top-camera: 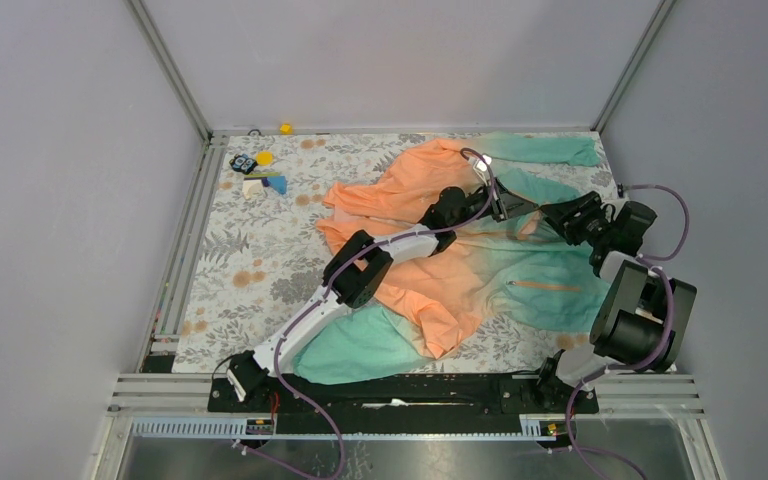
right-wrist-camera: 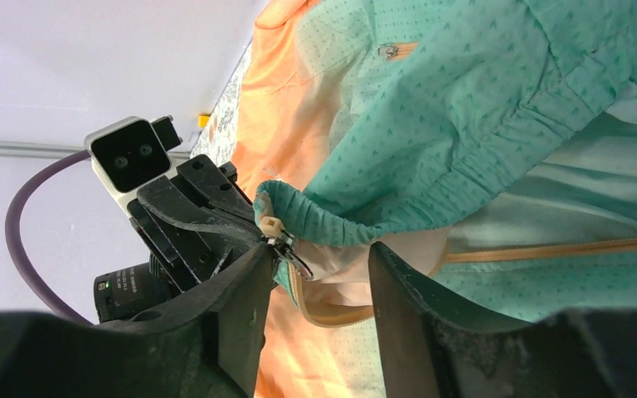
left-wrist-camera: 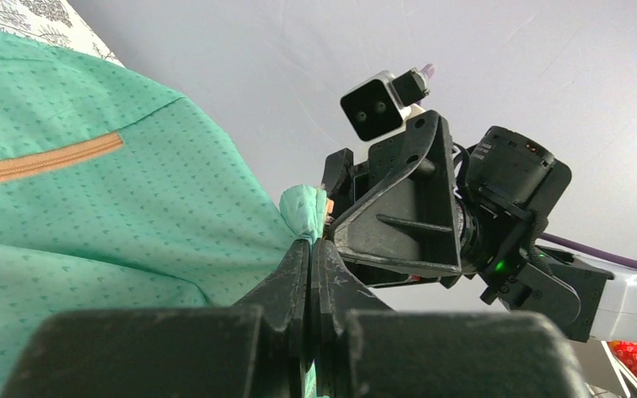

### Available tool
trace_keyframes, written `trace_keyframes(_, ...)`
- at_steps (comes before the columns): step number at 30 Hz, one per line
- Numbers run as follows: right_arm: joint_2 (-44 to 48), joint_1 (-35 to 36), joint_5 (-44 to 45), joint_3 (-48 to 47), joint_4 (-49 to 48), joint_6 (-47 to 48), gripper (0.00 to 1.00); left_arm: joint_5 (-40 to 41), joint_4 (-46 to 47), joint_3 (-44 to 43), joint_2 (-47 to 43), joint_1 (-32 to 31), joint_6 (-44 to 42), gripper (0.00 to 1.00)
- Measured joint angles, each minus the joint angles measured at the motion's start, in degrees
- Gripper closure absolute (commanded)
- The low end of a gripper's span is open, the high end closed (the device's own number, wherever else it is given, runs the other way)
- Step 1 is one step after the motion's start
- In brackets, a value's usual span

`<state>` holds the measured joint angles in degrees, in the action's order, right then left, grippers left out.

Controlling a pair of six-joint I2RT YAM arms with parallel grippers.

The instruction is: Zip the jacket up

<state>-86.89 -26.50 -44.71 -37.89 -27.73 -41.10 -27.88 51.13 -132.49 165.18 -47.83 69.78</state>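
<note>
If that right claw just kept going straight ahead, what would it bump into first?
Most likely the bunched teal corner of the jacket, with its zipper end, just ahead of the open fingers of the right gripper. The left gripper pinches that corner just beyond; depth is unclear.

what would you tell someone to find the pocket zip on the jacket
A big jacket covers the floral table, orange in the middle, teal at the right. On the flat teal panel just left of the right arm lies the pocket zip. It is a short orange line, the only orange on that teal patch.
</note>
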Motion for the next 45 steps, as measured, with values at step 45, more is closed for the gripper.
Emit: trace_keyframes(45,2.3,1.9,3.2,-3.3,9.4,7.0,0.32,0.7,0.5,0.0,2.6,-0.1,2.8,1.00)
